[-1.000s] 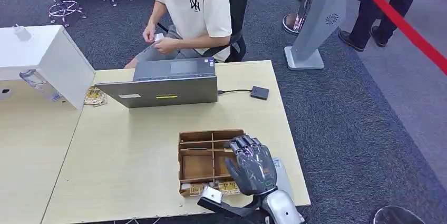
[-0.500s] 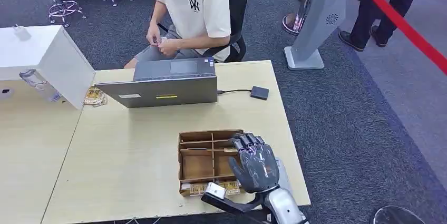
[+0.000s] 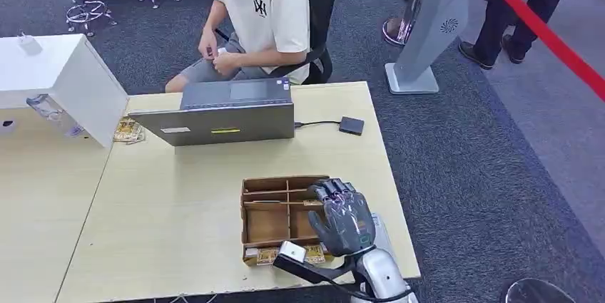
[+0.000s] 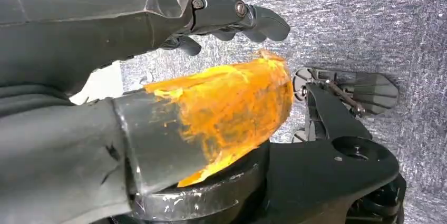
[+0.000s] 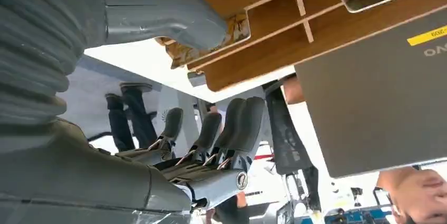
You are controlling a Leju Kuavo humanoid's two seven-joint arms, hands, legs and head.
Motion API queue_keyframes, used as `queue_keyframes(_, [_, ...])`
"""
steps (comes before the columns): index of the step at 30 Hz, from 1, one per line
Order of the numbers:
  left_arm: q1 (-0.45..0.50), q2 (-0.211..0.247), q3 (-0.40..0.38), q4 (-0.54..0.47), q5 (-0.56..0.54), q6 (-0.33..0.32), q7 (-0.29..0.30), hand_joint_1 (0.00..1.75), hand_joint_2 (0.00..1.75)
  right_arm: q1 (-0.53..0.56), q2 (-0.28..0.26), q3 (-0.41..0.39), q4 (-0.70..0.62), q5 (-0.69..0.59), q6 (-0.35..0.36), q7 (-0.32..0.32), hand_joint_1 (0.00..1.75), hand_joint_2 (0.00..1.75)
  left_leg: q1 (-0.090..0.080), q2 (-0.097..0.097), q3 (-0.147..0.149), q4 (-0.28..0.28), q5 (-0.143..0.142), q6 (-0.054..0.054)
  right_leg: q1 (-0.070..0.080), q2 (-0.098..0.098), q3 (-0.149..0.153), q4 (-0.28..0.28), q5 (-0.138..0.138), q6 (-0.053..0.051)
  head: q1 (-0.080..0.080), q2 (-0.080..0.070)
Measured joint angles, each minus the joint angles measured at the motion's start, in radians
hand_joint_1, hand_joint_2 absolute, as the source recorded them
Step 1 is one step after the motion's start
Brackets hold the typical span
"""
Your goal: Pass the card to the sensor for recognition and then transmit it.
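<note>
A wooden compartment box (image 3: 275, 207) stands near the table's front edge, with patterned cards (image 3: 265, 254) lying in its front row. My right hand (image 3: 344, 216) hovers over the box's right side, fingers spread and holding nothing. In the right wrist view its thumb (image 5: 158, 16) reaches to a card (image 5: 238, 28) at the box (image 5: 274, 39), and the fingers (image 5: 232, 124) stretch out free. The sensor, a small black box (image 3: 351, 125), lies at the table's far right on a cable. My left hand (image 4: 226, 16) hangs above the carpet with nothing in it.
A grey laptop (image 3: 225, 117) stands across the table's far side, and a person (image 3: 260, 11) sits behind it. A white box (image 3: 64, 78) and more cards (image 3: 128, 130) are at the left. A red barrier tape (image 3: 542, 25) and a grey stand (image 3: 428, 32) are on the right.
My right hand has edged slightly forward over the box, and its wrist has lifted a little. The seated person's hands have shifted.
</note>
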Motion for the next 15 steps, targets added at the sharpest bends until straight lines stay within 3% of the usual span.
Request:
queue_keyframes(3, [0.000,0.000,0.000,0.000,0.000,0.000,0.000,0.00,0.00,-0.007,0.002,-0.006,0.032,0.000,0.000,-0.001,0.75,1.75,0.000,0.000,0.000,0.000,0.000,0.000,0.000,0.000,0.000,0.000,0.000,0.000,0.000,0.000])
queue_keyframes(8, [0.000,0.000,0.000,0.000,0.000,0.000,0.000,0.00,0.00,-0.015,0.002,-0.024,0.077,0.000,0.000,-0.003,0.87,1.75,0.000,0.000,0.000,0.000,0.000,0.000,0.000,0.000,0.000,0.000,0.000,0.000,0.000,0.000])
queue_keyframes(10, [0.000,0.000,0.000,0.000,0.000,0.000,0.000,0.00,0.00,-0.017,0.002,-0.032,0.087,0.002,0.000,-0.003,0.82,1.75,0.000,0.000,0.000,0.000,0.000,0.000,0.000,0.000,0.000,0.000,0.000,0.000,0.000,0.000])
queue_keyframes(13, [0.001,0.000,0.000,0.000,0.000,0.000,0.000,0.00,0.00,-0.020,0.002,-0.044,0.101,0.002,-0.001,0.002,1.13,1.75,0.000,0.000,0.000,0.000,0.000,0.000,0.000,0.000,0.000,0.000,0.000,0.000,0.000,0.000])
queue_keyframes(14, [0.001,0.000,0.000,0.000,0.000,0.000,0.001,0.00,0.00,-0.020,0.002,-0.048,0.104,0.002,-0.001,0.002,1.48,1.75,0.000,0.000,0.000,0.000,0.000,0.000,0.000,0.000,0.000,0.000,0.000,0.000,0.000,0.000])
queue_keyframes(15, [0.001,0.000,0.000,0.000,0.000,0.000,0.002,0.00,0.00,-0.021,0.002,-0.051,0.108,0.002,-0.001,0.002,1.68,1.75,0.000,0.000,0.000,0.000,0.000,0.000,0.000,0.000,0.000,0.000,0.000,0.000,0.000,0.000])
